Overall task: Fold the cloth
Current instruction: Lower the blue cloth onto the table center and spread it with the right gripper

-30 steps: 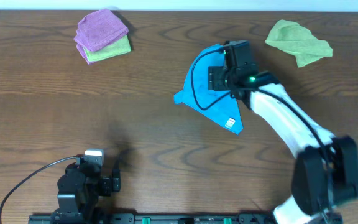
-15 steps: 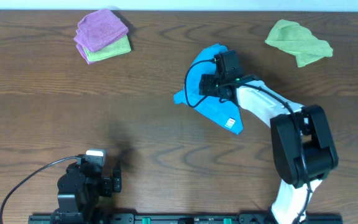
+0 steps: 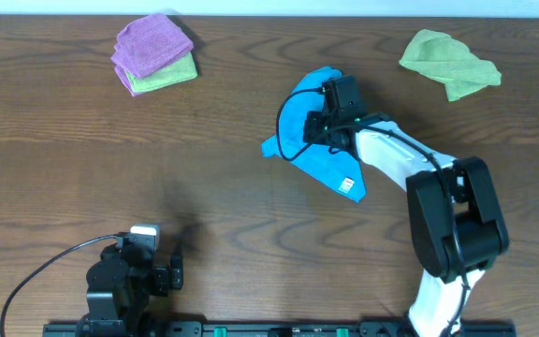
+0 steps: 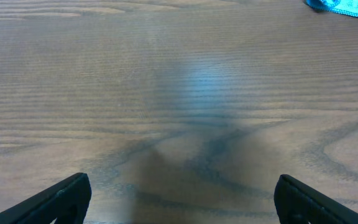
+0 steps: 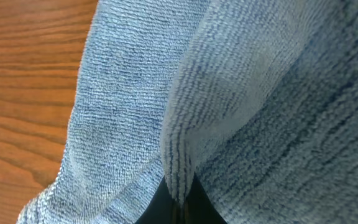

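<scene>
The sky-blue cloth [image 3: 318, 150] lies crumpled in a rough triangle on the brown table, right of centre, a white tag near its lower corner. My right gripper [image 3: 313, 125] is down on its upper middle. In the right wrist view that gripper [image 5: 179, 202] is shut on a raised ridge of the cloth [image 5: 241, 87], the terry fold pinched between the dark fingers. My left gripper [image 4: 179, 196] hangs open over bare wood near the front left, and a corner of the cloth [image 4: 347, 5] shows at the far top right. The left arm [image 3: 124, 276] rests at the table's front edge.
A purple cloth [image 3: 151, 42] sits folded on a light green one [image 3: 167, 75] at the back left. Another light green cloth [image 3: 449, 61] lies crumpled at the back right. A black cable [image 3: 36, 271] loops beside the left arm.
My right gripper moved a little left over the cloth and closed on a fold of it. The cloth bunched slightly under it. The left arm has not moved.
</scene>
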`<state>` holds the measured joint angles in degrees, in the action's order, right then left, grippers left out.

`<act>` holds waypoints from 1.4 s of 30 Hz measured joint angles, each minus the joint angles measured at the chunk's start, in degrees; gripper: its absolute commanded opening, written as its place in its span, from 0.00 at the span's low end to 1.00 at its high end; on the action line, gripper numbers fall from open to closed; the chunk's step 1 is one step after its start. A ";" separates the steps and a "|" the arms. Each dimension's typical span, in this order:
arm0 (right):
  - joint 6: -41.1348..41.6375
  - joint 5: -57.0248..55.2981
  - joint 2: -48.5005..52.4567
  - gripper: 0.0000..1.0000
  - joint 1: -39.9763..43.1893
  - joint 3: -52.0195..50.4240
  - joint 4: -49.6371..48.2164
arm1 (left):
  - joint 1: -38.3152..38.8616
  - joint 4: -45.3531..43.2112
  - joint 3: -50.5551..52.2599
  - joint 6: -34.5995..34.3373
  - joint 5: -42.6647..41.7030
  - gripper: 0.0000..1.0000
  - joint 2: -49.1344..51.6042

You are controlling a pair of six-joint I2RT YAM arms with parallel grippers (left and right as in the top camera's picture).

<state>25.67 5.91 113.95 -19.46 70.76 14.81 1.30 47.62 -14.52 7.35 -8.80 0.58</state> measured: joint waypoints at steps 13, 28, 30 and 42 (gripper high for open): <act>-11.56 -18.25 -13.16 0.02 0.90 0.15 0.81 | 0.00 0.00 0.02 -1.31 0.00 0.95 0.00; -14.78 -32.35 -12.96 0.95 14.25 0.15 6.08 | 0.00 0.02 0.04 -2.08 0.00 0.95 0.00; -14.56 -32.68 -12.96 0.95 15.06 0.15 8.37 | 0.00 0.02 0.04 -2.29 0.00 0.96 0.00; -12.02 -12.22 -12.96 0.85 10.27 0.15 27.08 | 0.00 0.00 0.04 -2.64 -0.02 0.96 0.00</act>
<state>13.65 -6.31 100.99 -9.19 70.91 41.89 1.30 47.62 -14.48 4.71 -8.82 0.58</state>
